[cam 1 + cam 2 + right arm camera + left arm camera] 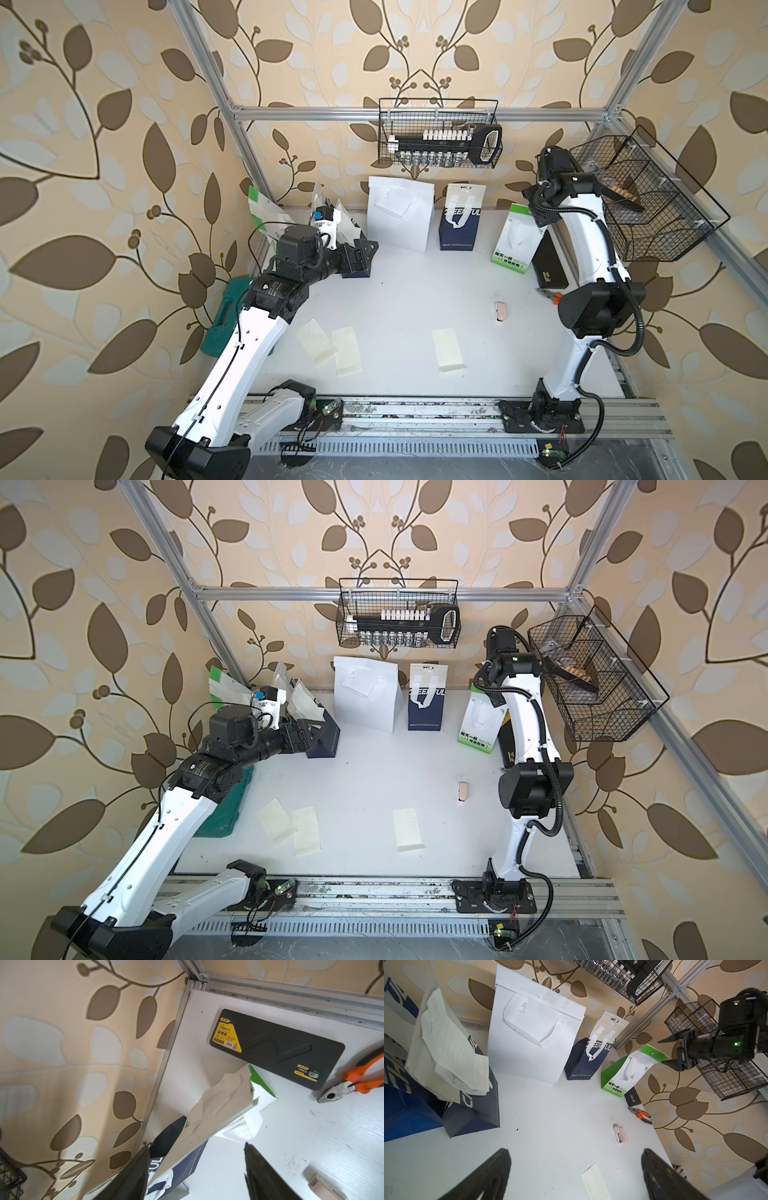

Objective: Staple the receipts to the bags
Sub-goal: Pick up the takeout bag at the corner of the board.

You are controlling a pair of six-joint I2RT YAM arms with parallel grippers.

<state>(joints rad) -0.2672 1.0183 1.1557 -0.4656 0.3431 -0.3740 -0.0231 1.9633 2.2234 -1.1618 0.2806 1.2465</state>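
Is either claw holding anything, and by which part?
Nothing is held yet. The left claw is open and empty; the right claw stands open around the top edge of the green-and-white bag.

Plain white bag (pixel 399 220), navy-and-white bag (pixel 457 235), green-and-white bag (pixel 513 245), cream receipts (pixel 448 349), pink stapler (pixel 500 311).

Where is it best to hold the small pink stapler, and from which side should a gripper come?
Grip the stapler across its two long sides, near the middle, coming straight down from above. It lies low on the table, long and narrow, with bare surface all round, so the jaws probably fit over its width.
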